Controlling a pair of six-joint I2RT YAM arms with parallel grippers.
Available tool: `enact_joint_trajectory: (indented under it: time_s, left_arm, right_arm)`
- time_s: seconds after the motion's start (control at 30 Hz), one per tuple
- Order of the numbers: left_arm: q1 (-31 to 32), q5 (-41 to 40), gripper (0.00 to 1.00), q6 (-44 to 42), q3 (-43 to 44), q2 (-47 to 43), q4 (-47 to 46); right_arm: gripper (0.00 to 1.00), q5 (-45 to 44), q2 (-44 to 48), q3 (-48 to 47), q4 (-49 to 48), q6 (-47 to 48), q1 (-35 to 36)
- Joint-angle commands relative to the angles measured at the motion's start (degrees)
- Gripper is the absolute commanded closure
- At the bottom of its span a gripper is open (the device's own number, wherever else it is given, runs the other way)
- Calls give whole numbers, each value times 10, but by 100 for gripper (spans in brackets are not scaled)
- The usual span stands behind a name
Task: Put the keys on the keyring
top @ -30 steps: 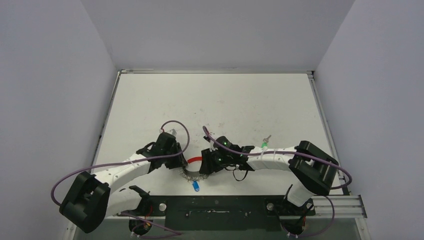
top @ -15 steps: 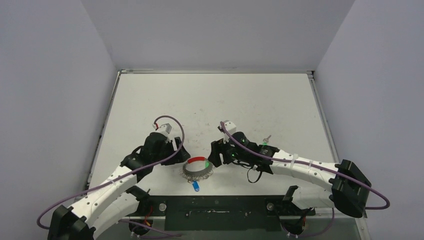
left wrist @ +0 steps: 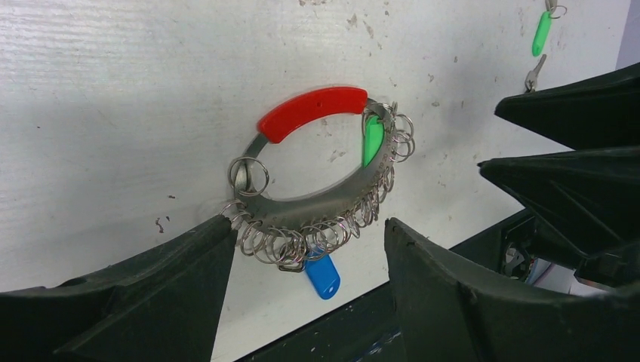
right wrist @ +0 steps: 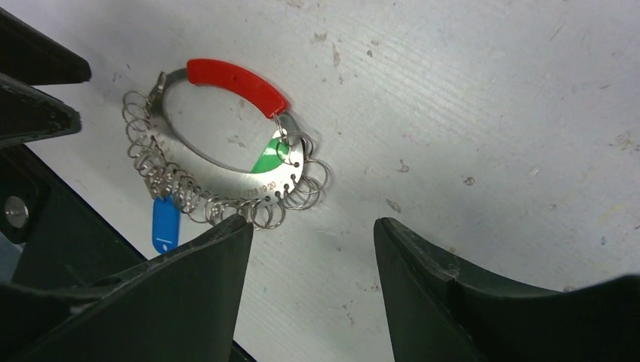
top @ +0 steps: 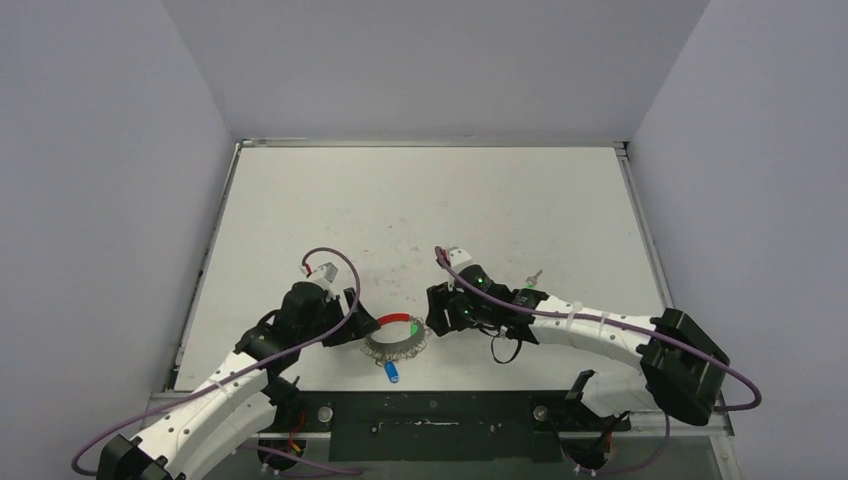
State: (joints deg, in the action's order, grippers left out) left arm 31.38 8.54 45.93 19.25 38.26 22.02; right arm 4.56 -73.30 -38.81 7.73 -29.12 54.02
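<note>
Left wrist view: silvery coiled keyring with a red arc section lies flat on the scuffed white table. A blue-headed key and a green-headed key appear threaded on it. Left gripper: jaws apart, empty, ring just beyond the tips. Right gripper: also apart and empty, ring just ahead, off to one side. A loose green-headed key lies well apart. Judged: between keys; next calls for gripping the keyring again with both grippers.

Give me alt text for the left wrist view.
The keyring lies flat on the white table, its red section farthest from the camera, with a green key inside its loop and a blue key at its near edge. The left gripper hangs open in front of it; a loose green key lies at top right.
</note>
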Motion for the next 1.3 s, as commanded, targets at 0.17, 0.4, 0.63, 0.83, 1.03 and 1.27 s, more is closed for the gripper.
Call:
enact_joint_trajectory:
  time_s: [0.17,0.4,0.63,0.83,1.03,1.27]
  left_arm:
    - [-4,4,35,9,10,51,-4]
    - [-4,0,37,6,4,75,-8]
    - [-4,-9,41,6,-4,94,-11]
    - [-4,-21,46,18,-19,104,-43]
    - [-5,-41,54,15,-9,128,-33]
    - [-10,-48,58,17,-5,145,-32]
  right_arm:
    - [52,31,-84,-10,-23,-22,-2]
    - [56,85,-122,17,-115,-70,-15]
    - [67,116,-173,16,-163,-103,-18]
    - [75,126,-157,9,-187,-112,-19]
    - [74,119,-97,17,-187,-103,-22]
    - [50,75,-66,27,-137,-73,-37]
